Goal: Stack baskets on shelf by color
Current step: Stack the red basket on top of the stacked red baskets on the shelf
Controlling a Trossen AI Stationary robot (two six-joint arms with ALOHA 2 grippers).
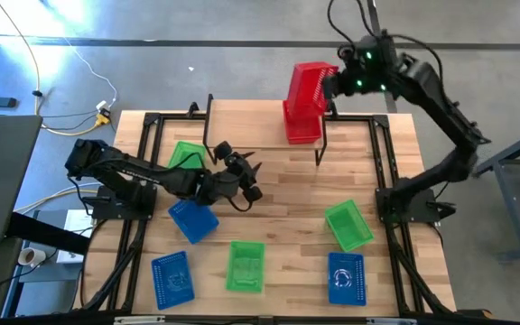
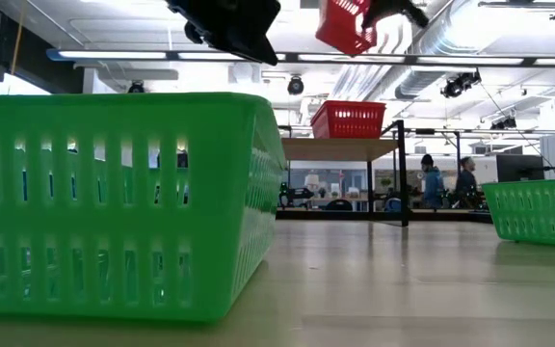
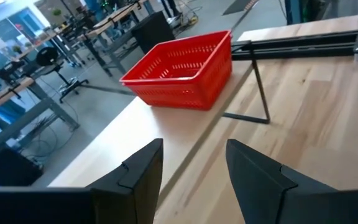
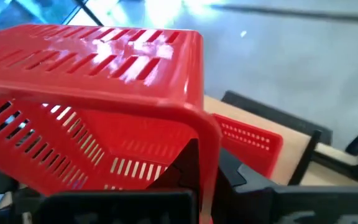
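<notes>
My right gripper (image 1: 330,86) is shut on a red basket (image 1: 311,83), holding it tilted in the air over the shelf's (image 1: 251,117) right end. Below it, another red basket (image 1: 301,128) rests by its base on the shelf's plank; it also shows in the low view (image 2: 348,119) and the left wrist view (image 3: 182,68). My left gripper (image 1: 249,178) is open and hovers over the table just in front of the shelf, touching nothing. Three green baskets (image 1: 186,155) (image 1: 246,265) (image 1: 348,224) and three blue ones (image 1: 192,219) (image 1: 171,278) (image 1: 347,278) sit on the table. My right gripper holds the lifted red basket by the rim of one wall (image 4: 205,140), with one finger (image 4: 188,165) inside and the other outside. It comes at the basket from the table's right side. The basket is clear of the shelf and tipped, its open side turned toward the gripper.
The shelf's left and middle parts (image 1: 242,116) are bare wood. Black metal frame rails (image 1: 147,153) run along both sides of the table. The near green basket (image 2: 114,202) fills the left of the low view. People stand in the room far behind (image 2: 448,181).
</notes>
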